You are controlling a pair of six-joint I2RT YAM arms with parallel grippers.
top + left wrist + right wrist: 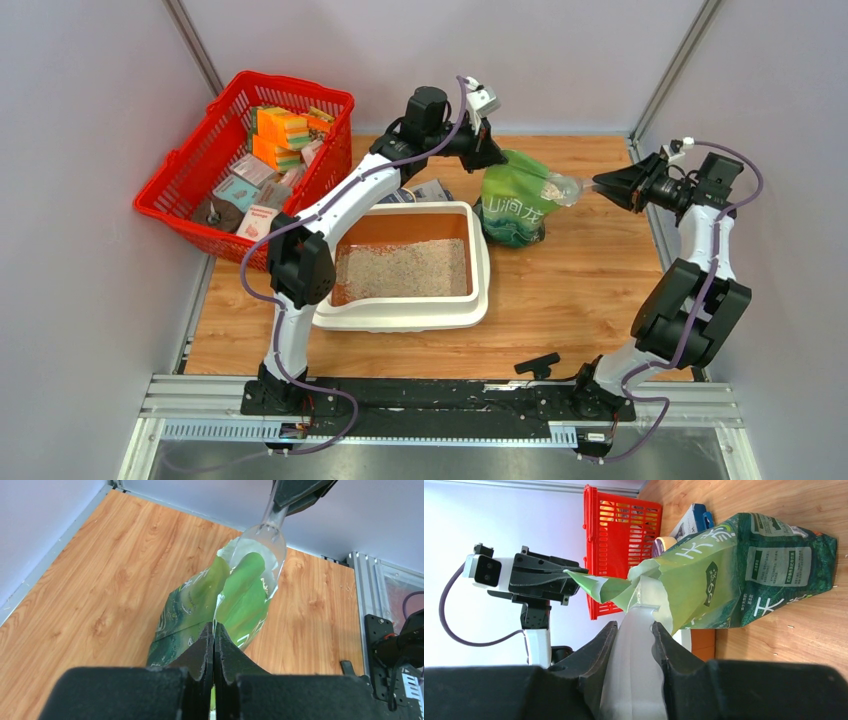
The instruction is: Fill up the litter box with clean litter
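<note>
Green bag (pixel 744 580) half hides right tool's (pixel 634 626) scoop (pixel 631 680).

Table (pixel 580 300): wood-grain laminate, smooth, slight sheen. Litter box (pixel 400 314): cream plastic, smooth, semi-gloss rim. Litter (pixel 400 270): fine grains, matt, sandy look. Bag (pixel 744 575): green printed plastic film, glossy, creased. Scoop (pixel 270 537): clear plastic, shiny. Basket (pixel 175 195): red plastic mesh, glossy. My left gripper fingers (pixel 197 655): black, matt, rough texture. Rail (pixel 190 400) at near edge: bare metal, dull silver, far as I can see.
</note>
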